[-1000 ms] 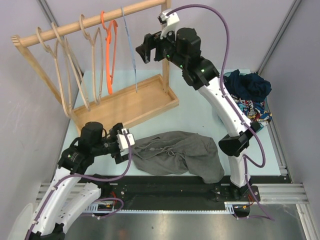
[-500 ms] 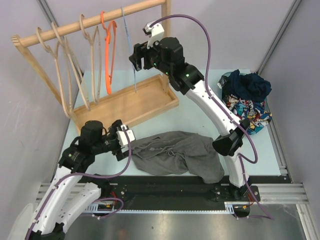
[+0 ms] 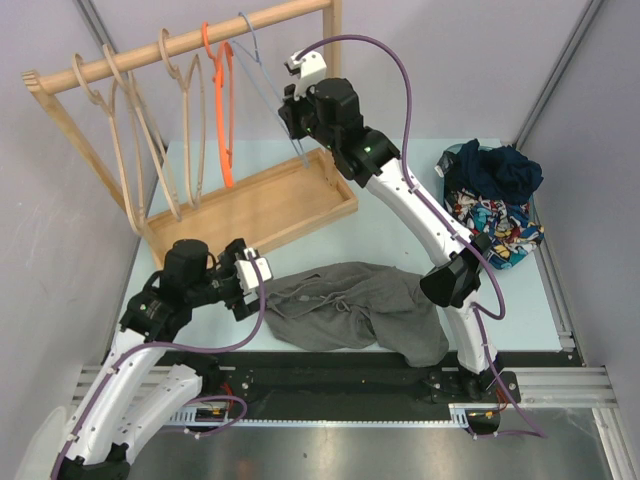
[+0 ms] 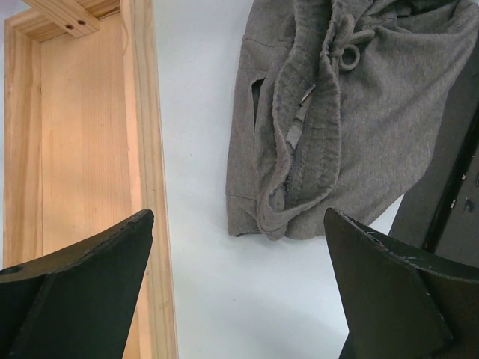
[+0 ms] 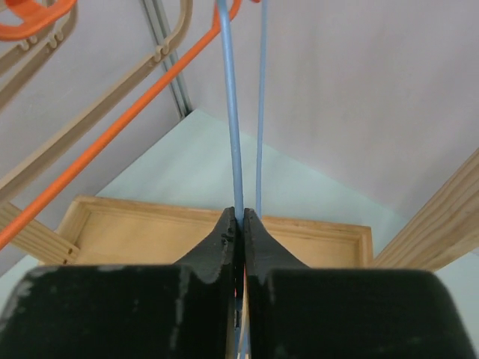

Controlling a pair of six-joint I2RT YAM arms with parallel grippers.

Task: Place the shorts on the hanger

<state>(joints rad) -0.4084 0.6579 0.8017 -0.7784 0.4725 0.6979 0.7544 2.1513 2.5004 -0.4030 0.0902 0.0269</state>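
Note:
The dark grey shorts (image 3: 350, 310) lie crumpled on the table near the front edge, and their drawstring waistband shows in the left wrist view (image 4: 352, 112). My left gripper (image 3: 243, 280) hovers just left of them, open and empty (image 4: 238, 217), with bare table between its fingers. The thin light-blue hanger (image 3: 270, 90) hangs by its hook from the wooden rail, its lower part pulled aslant to the right. My right gripper (image 3: 296, 128) is shut on that hanger's wire (image 5: 230, 112), which runs up from between the closed fingertips (image 5: 239, 213).
The wooden rack's rail (image 3: 180, 45) also carries an orange hanger (image 3: 225, 110) and thick wooden hangers (image 3: 140, 130) left of the blue one. Its tray base (image 3: 250, 210) stands under them. A pile of navy and cartoon-print cloth (image 3: 495, 195) lies at the right.
My right gripper moved down to the light-blue hanger and shut on its wire, and the hanger now slants right. The left arm and the shorts have not moved.

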